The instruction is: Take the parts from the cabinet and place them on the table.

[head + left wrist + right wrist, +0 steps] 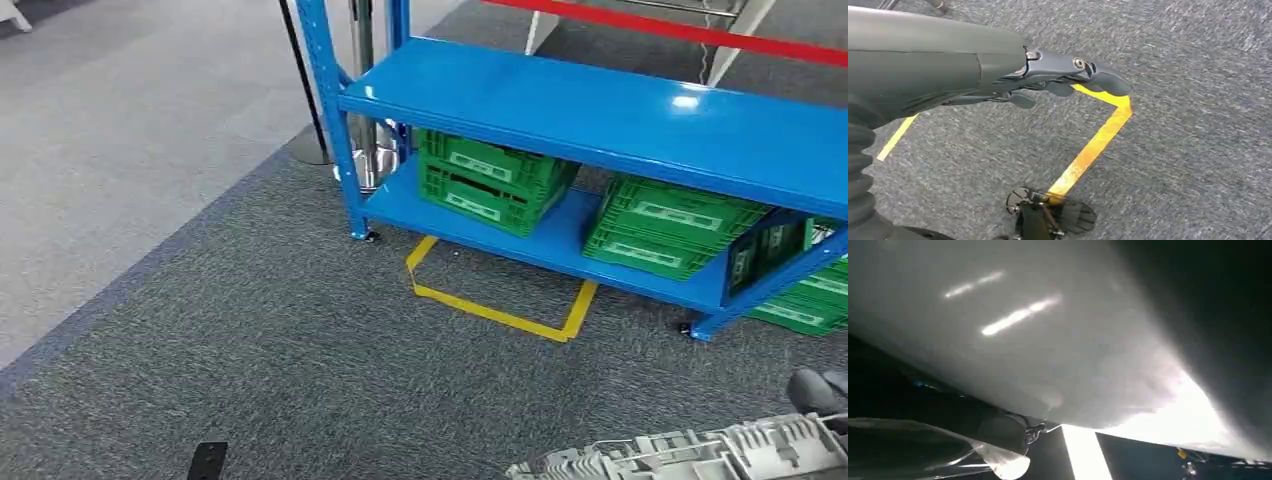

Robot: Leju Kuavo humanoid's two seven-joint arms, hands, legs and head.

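A pale grey ribbed part is lying at the near right of the head view, below the blue cabinet.

The part is cast, with fins and slots along its length, and a dark bit of the right hand is sitting right at its far end; whether those fingers are holding it I cannot tell. The left hand is hanging over grey carpet with its fingers loosely apart, gripping nothing, above a yellow tape outline. Green crates are sitting on the cabinet's lower shelf, with open carpet stretching out in front of it.
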